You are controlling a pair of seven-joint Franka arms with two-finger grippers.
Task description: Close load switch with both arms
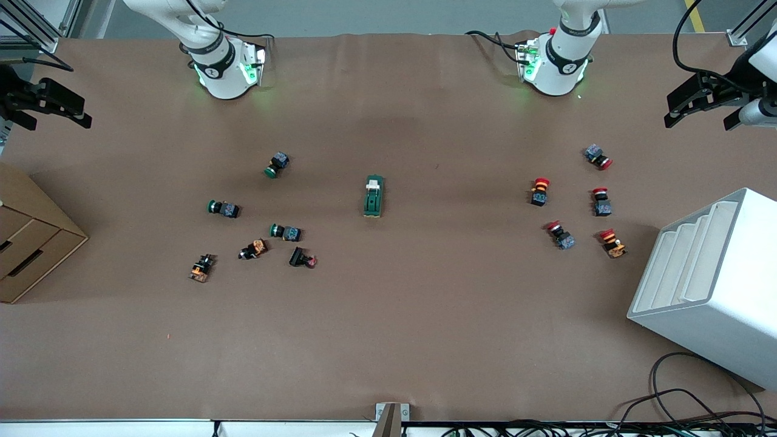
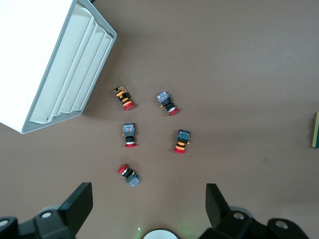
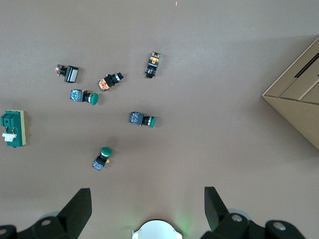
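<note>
Dark-green rectangular load switch [image 1: 373, 196] with white lever, mid brown desk [image 1: 388, 315]; left gripper [image 2: 149, 199] and right gripper [image 3: 148, 199] raised at the desk ends, jaws wide, empty.

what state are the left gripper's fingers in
Open. In the left wrist view the left gripper shows its two fingers spread wide apart, nothing between them, above bare table.

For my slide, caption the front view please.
Load switch at table centre between green and red push-button clusters; both claws, left and right, wait open at the table ends.
</note>
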